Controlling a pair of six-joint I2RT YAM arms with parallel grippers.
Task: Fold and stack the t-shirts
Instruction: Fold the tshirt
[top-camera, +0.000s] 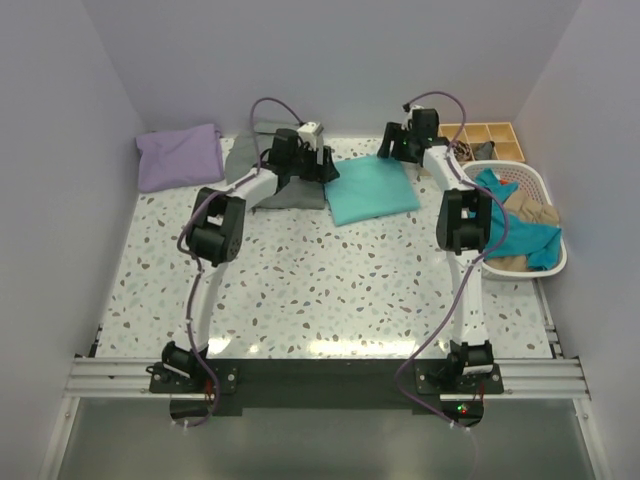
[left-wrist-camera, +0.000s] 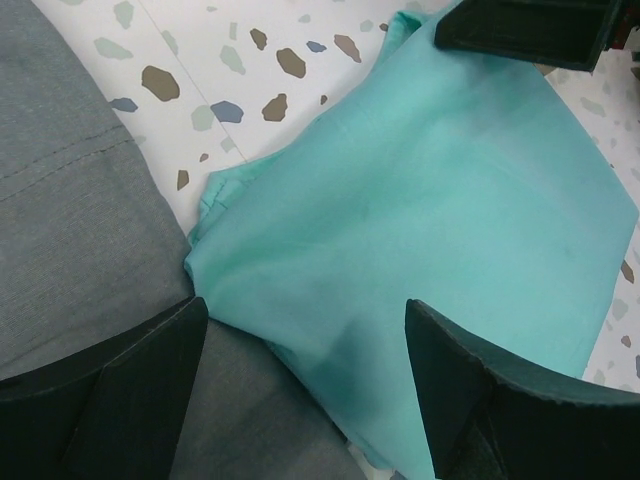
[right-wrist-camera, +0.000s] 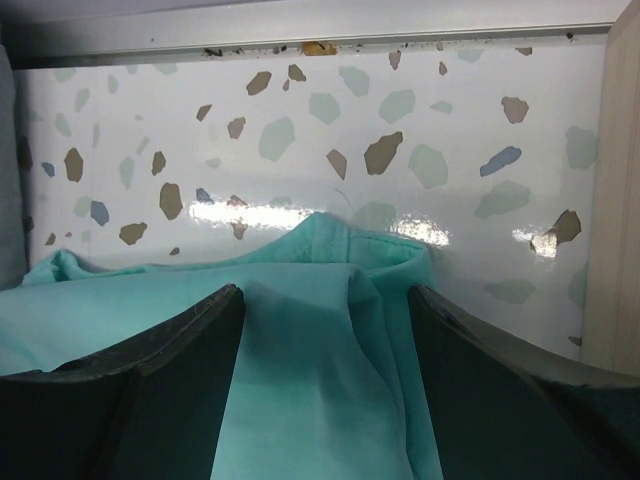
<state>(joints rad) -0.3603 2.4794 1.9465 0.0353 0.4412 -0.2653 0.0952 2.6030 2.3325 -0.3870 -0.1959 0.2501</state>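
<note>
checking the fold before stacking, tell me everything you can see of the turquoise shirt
The turquoise shirt is thin, soft, plain cloth, folded into a rough rectangle and lying flat, slightly skewed, on the speckled table at the far middle. Light wrinkles show; the far edge bunches a little. Its left edge meets a grey shirt. The open left gripper is over that edge, the open right gripper over the far right corner; whether either touches the cloth is unclear. No label shows.

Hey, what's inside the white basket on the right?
A teal garment and tan cloth lie heaped in the white basket; anything beneath them is hidden.
</note>
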